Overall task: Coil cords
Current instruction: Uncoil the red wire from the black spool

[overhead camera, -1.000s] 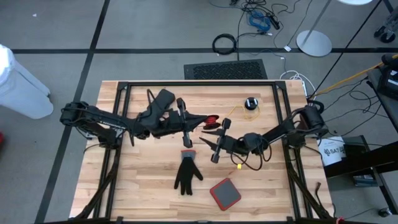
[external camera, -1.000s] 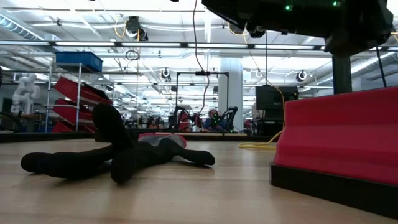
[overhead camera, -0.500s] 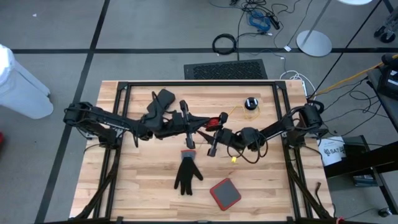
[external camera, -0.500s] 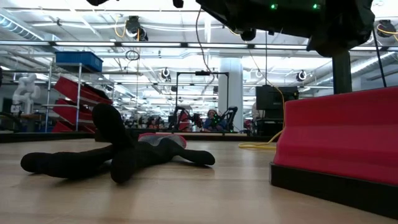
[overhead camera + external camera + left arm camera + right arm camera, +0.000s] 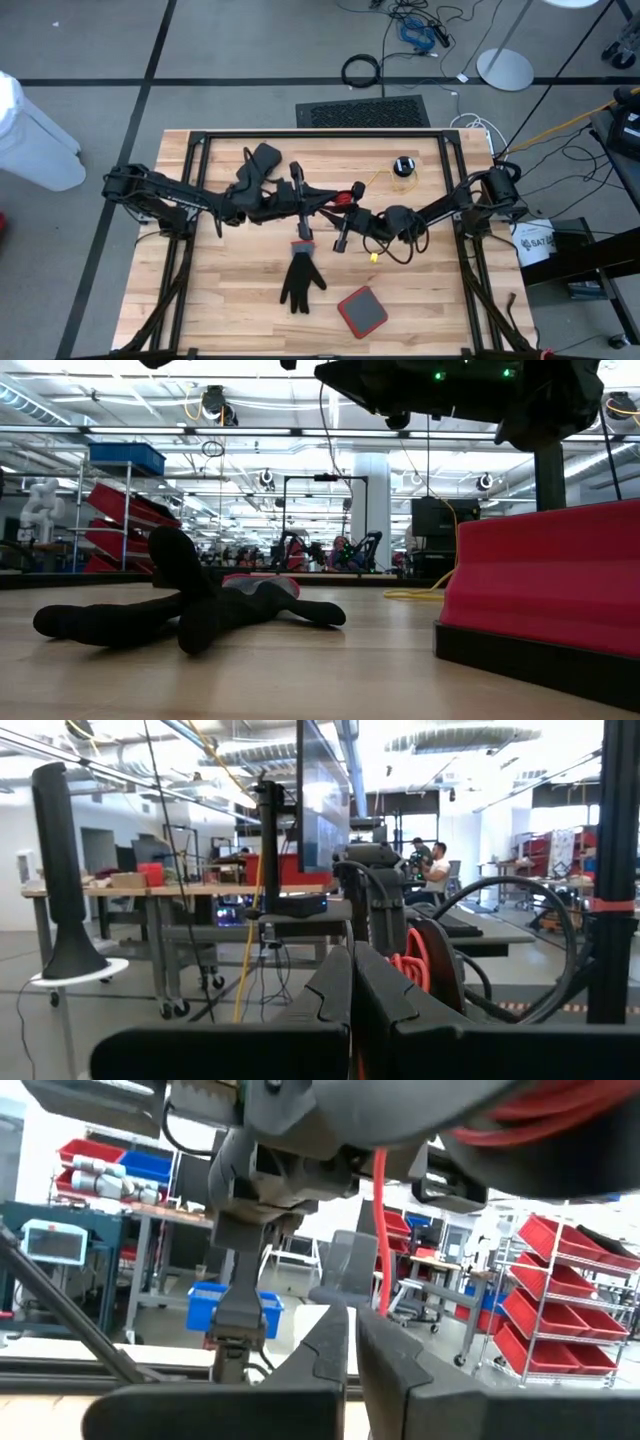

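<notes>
On your pale wooden slatted bench (image 5: 230, 280), both dark end effectors meet mid-air, left (image 5: 335, 198) and right (image 5: 352, 212) each clamped narrow around the red coiled cord (image 5: 345, 193). Pull unevenly and its loops may spill. The thin yellow cord (image 5: 378, 180) could snag.
</notes>
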`<state>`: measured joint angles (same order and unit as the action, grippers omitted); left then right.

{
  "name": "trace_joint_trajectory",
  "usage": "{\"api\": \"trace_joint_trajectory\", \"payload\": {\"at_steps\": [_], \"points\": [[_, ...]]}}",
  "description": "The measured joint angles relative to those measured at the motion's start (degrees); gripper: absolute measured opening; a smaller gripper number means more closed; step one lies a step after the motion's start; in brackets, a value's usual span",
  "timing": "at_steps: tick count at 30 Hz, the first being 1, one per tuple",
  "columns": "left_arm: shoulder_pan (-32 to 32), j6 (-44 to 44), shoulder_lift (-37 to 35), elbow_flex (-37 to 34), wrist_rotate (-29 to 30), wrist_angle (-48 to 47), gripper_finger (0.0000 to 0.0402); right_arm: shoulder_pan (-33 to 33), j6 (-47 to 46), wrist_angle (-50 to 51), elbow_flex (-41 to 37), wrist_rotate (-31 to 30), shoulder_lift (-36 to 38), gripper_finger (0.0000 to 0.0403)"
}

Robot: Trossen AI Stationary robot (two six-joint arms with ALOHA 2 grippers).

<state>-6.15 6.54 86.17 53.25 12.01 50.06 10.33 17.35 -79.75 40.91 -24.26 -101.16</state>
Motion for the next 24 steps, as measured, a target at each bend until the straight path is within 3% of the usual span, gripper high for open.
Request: {"api": "trace_joint_trajectory", "payload": {"at_steps": [12,18,24], "points": [[0.0,-0.2,0.0,0.0,-0.8,-2.3,0.0000,2.9,4.2,4.5,0.0,-7.9,0.0,0.0013],[0.0,-0.1,0.0,0.0,-0.8,-2.8,0.0000,5.8,8.8,4.4,0.0,-15.1,0.3,0.0062],[0.0,-0.2,0.0,0.0,-0.8,-2.6,0.0000,5.8,7.7,5.0,0.0,-16.8,0.4,0.0100]]}}
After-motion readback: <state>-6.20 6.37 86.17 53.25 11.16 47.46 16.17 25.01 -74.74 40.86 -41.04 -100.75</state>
